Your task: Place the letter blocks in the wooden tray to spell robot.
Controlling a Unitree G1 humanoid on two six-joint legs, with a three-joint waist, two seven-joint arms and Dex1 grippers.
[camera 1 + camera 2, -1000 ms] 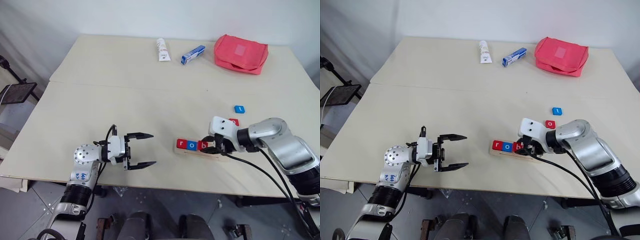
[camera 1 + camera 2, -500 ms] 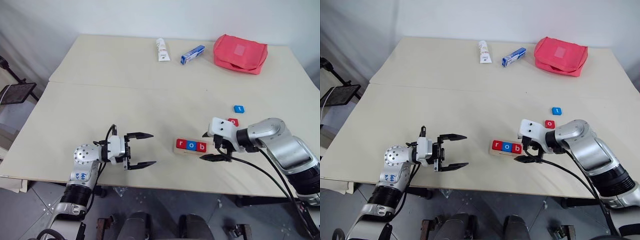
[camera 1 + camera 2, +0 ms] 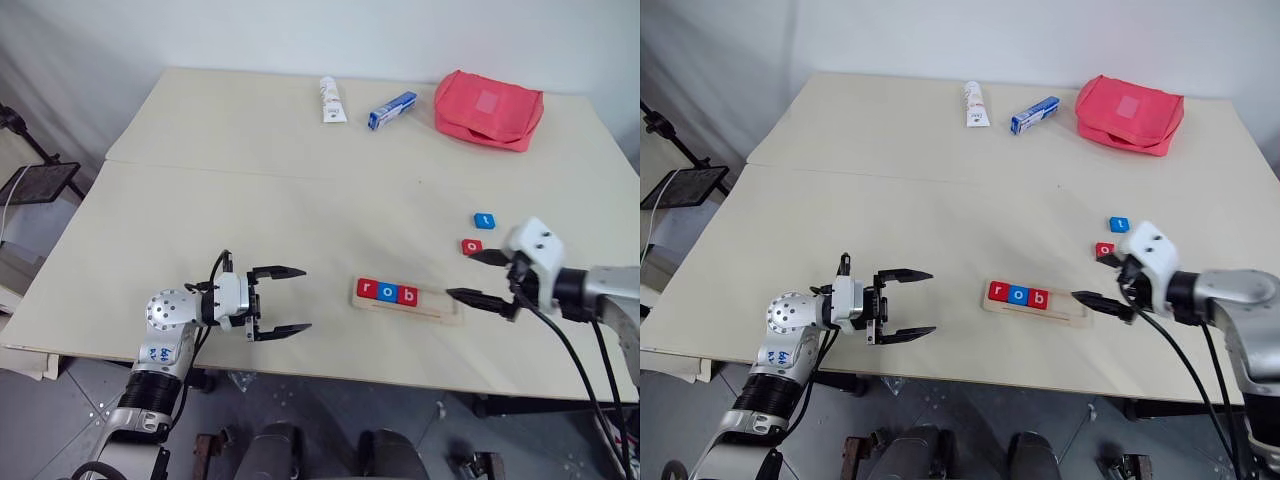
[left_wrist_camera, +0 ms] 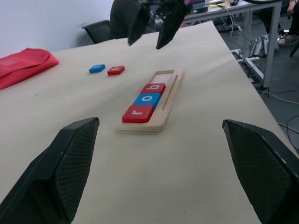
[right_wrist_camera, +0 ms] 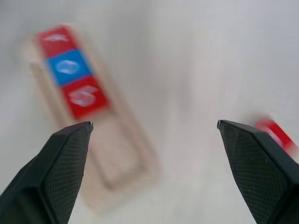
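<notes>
At the lower left of the head view the left gripper (image 3: 283,299) hovers over the bench (image 3: 200,220) with its jaws spread wide and nothing between them, pointing toward the middle; it seems parked there out of the way, leaving the work to the other arm; at lower centre lies the wooden tray (image 3: 440,307), lengthwise across the frame, with three of the letter blocks seated in its left part, a red "r" (image 3: 366,289), a blue "o" (image 3: 387,292) and a red "b" (image 3: 407,295), touching one another in a row, so the right part of the tray stays bare for the last two letters; at the top of the frame, well apart from the work, sit a white tube (image 3: 331,99), a blue-and-white box (image 3: 392,109) and a red pouch (image 3: 488,107); right of centre the loose red block (image 3: 472,246) and blue block (image 3: 484,219) lie flat on the bench near each other; at the lower right the right gripper (image 3: 478,277) has its jaws wide open and empty, just beside the tray's bare end and near the red block, probably the next pick.
</notes>
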